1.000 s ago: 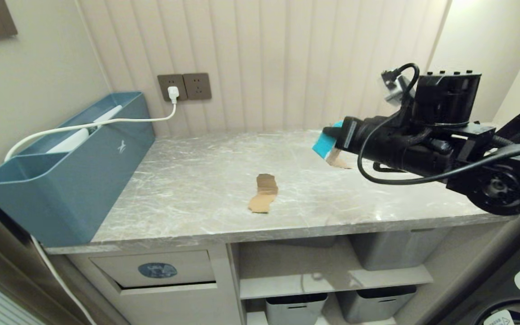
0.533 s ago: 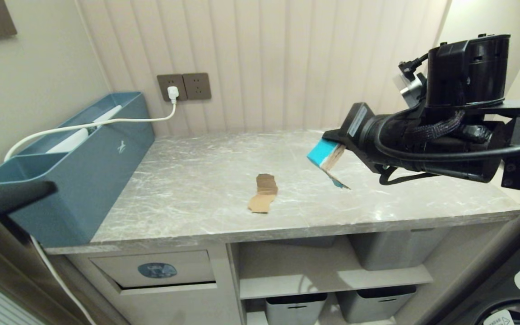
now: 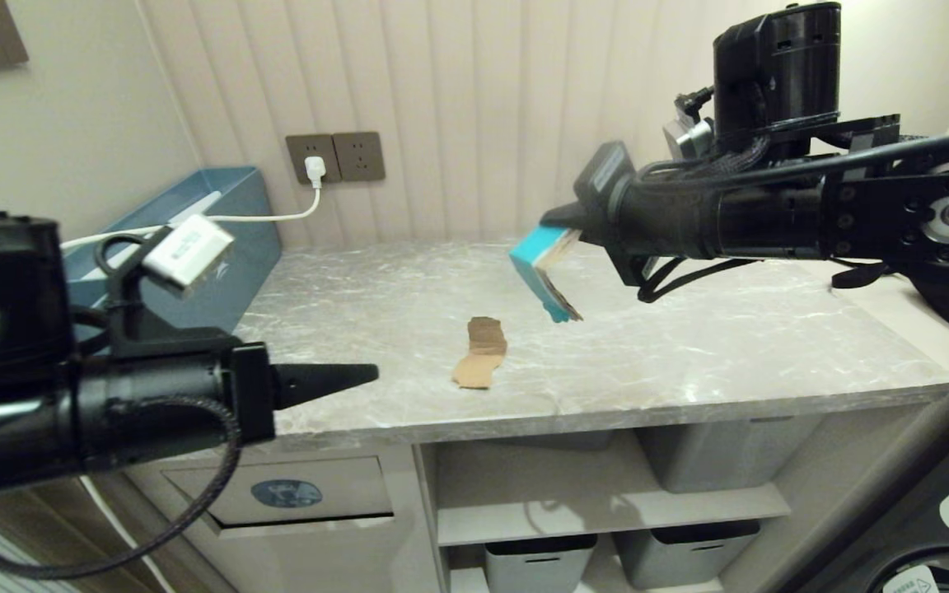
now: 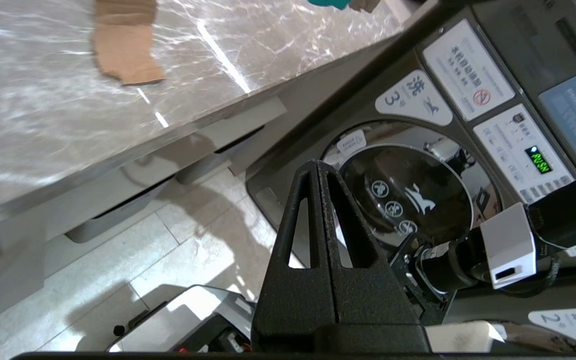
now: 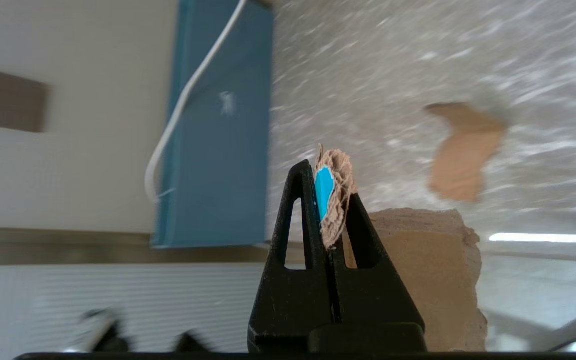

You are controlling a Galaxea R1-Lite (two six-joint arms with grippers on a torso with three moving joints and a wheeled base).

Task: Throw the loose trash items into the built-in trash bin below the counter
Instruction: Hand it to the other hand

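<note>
My right gripper [image 3: 563, 222] is shut on a torn cardboard scrap with a turquoise face [image 3: 534, 263] and holds it in the air above the grey marble counter [image 3: 359, 313]. In the right wrist view the scrap [image 5: 335, 195] is pinched between the fingertips of this gripper [image 5: 325, 182]. A plain brown scrap [image 3: 481, 352] lies flat near the counter's front middle. My left gripper [image 3: 363, 375] is shut and empty, level with the counter's front edge, left of that scrap. The built-in trash bin's flap [image 3: 285, 492] with its blue oval sticker sits below the counter at the left.
A large teal box [image 3: 231, 222] stands at the counter's left end, with a white cable running to the wall sockets [image 3: 334, 158]. Grey storage bins [image 3: 713, 461] fill the open shelves under the counter. A washing machine [image 4: 408, 195] stands to the right.
My right gripper has carried the turquoise scrap up and to the left over the counter. My left arm has swung into view from the left, reaching towards the counter's front edge.
</note>
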